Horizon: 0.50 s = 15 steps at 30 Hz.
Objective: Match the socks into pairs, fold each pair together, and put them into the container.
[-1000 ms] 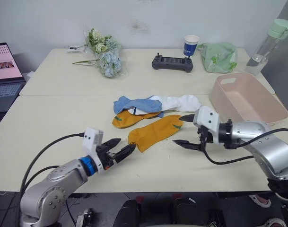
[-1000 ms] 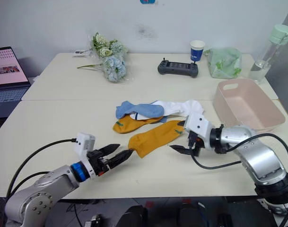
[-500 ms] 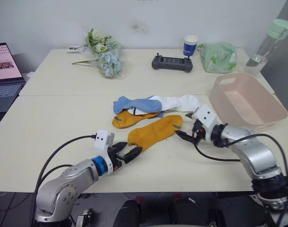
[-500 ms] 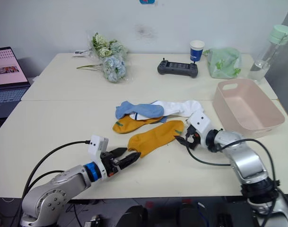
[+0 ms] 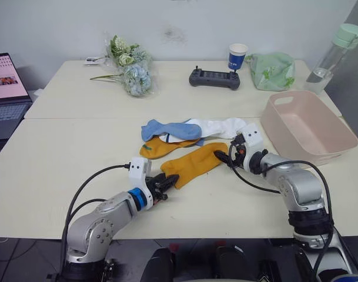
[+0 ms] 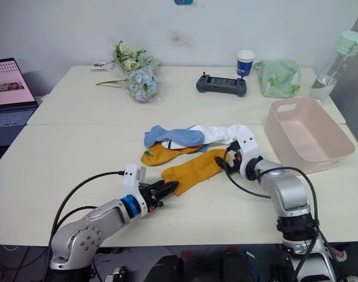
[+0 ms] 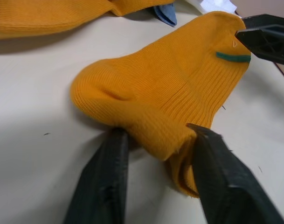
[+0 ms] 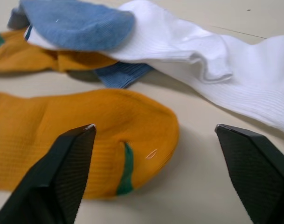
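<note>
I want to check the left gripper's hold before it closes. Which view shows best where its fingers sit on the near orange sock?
The left wrist view: both fingers straddle the bunched end of the near orange sock. The eye views show the left gripper at that end, without that detail.

Left gripper now advanced up to the near end of the front mustard sock, fingers straddling its bunched edge instead of hovering short of it. Right gripper drawn in from the tabletop's right side, now spread wide over the sock's far, green-marked end.
</note>
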Available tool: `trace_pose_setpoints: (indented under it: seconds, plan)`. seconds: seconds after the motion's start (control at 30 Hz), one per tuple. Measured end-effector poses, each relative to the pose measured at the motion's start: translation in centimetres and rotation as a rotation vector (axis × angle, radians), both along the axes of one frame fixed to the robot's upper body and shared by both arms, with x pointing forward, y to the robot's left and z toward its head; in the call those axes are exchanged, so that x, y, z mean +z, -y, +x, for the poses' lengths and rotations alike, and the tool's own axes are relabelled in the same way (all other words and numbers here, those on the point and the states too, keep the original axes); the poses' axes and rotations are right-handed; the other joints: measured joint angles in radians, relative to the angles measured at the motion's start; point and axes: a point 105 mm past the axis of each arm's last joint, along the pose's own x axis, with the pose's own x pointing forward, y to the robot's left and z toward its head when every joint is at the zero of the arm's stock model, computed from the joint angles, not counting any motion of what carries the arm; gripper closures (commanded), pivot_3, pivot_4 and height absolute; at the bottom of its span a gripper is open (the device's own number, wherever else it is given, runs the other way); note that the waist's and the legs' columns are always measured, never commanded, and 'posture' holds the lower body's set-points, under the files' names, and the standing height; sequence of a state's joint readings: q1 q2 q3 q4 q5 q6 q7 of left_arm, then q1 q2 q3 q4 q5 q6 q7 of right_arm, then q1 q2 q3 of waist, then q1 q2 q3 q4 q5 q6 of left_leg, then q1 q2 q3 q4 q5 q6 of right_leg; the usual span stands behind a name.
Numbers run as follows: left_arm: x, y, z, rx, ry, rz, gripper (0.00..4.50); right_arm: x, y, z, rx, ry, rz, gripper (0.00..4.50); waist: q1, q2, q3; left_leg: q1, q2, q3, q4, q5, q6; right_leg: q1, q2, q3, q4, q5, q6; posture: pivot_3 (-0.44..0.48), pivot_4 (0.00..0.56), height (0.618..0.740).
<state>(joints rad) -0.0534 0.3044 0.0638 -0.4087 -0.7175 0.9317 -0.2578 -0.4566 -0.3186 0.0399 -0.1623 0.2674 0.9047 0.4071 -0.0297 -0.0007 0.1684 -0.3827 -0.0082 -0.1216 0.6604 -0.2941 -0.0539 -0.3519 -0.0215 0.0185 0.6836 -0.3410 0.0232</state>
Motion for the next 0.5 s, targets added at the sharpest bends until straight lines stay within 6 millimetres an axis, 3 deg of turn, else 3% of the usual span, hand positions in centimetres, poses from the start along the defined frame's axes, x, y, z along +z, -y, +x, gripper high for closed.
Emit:
trace_pose_setpoints:
  seconds: [0.1,0.3,0.5]
  plan:
    - [-0.3,-0.3,0.1,0.014,-0.006,0.014,4.50,-0.3,0.1,0.0,0.000,-0.013,-0.001,2.40,0.000,0.000,0.000,0.000,0.000,0.000,0.000,0.000,0.000,0.000,0.000,0.000,0.000,0.000,0.000,0.000,0.150,0.740]
    - [-0.3,-0.4,0.1,0.020,-0.002,0.019,4.50,-0.5,-0.4,-0.2,0.027,-0.017,-0.013,4.34,-0.001,0.000,0.000,0.000,0.000,0.000,0.000,0.000,0.000,0.000,0.000,0.000,0.001,0.000,0.000,0.000,0.150,0.740]
    - [0.2,-1.2,0.4,0.021,0.049,0.057,4.50,-0.3,-0.2,-1.0,0.068,-0.018,-0.030,4.43,-0.001,0.000,0.000,0.000,0.000,0.000,0.000,0.000,0.000,-0.001,0.000,0.000,0.000,0.000,0.000,0.000,0.150,0.740]
